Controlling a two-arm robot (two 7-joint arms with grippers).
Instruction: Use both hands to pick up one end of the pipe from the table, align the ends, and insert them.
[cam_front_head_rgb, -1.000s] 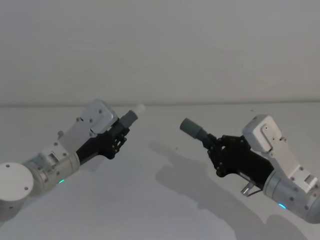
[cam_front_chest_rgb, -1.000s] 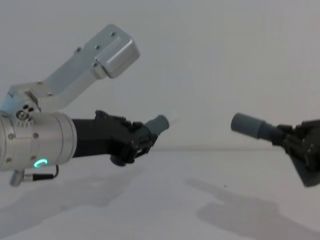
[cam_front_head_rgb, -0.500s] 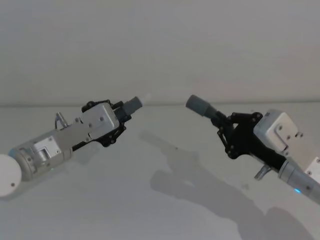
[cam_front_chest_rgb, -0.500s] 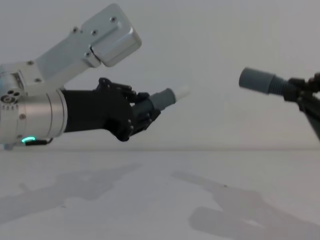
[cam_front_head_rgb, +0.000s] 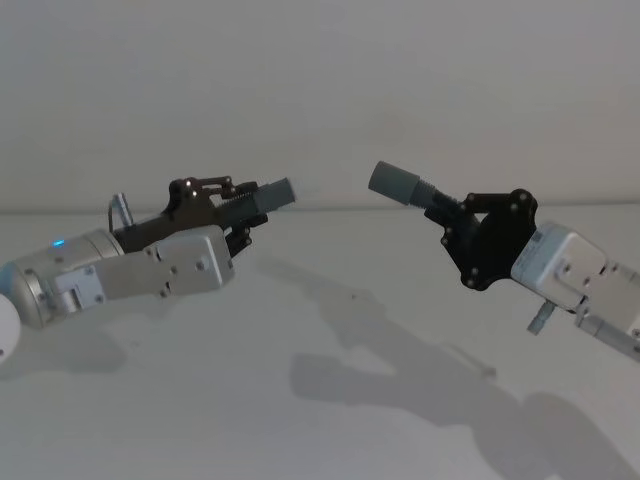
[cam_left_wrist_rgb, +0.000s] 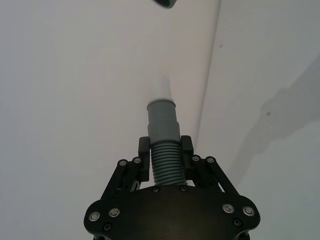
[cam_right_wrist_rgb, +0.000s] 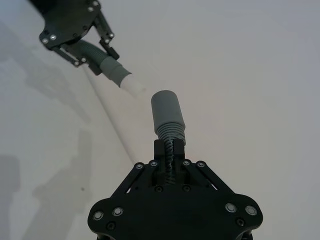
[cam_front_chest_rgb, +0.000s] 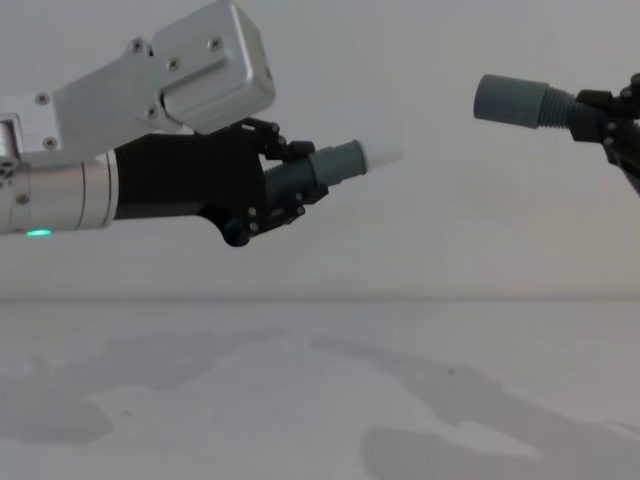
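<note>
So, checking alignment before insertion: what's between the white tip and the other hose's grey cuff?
Nothing; just open air between the white tip and the grey cuff, seen in the chest view.

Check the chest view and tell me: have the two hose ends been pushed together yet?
No: the white tip held by the left gripper is apart from the grey cuff held by the right gripper, an open gap between them.

Right end effector (cam_front_chest_rgb: 622, 120) is cut by chest view's edge.
</note>
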